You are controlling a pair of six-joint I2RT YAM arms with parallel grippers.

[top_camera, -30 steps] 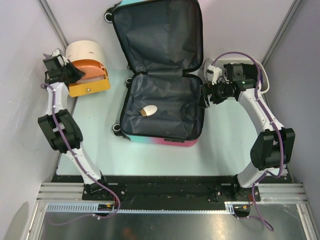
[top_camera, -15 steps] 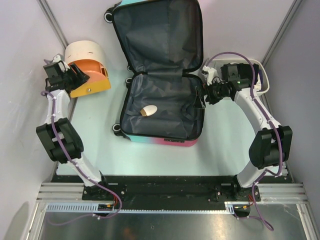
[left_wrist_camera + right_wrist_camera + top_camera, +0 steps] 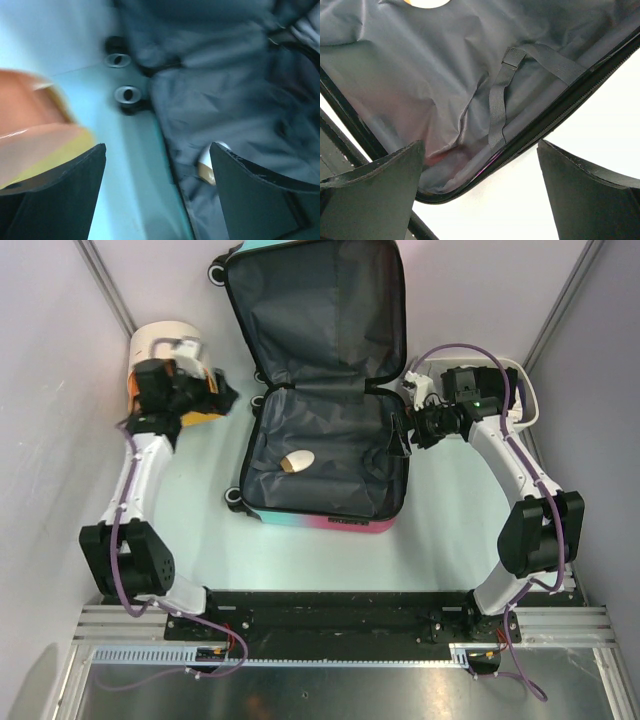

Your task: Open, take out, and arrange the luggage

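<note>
Wide-spread left pincer (image 3: pixel 157 147), right pincer (image 3: pixel 480 145)

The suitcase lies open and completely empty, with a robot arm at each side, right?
Not empty: the top view shows a small cream-and-tan oval object lying on the grey lining in the near half of the suitcase. The rest is right.

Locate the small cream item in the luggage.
Top view: the cream item lies on the lining in the near half of the luggage, close to its left wall.
</note>
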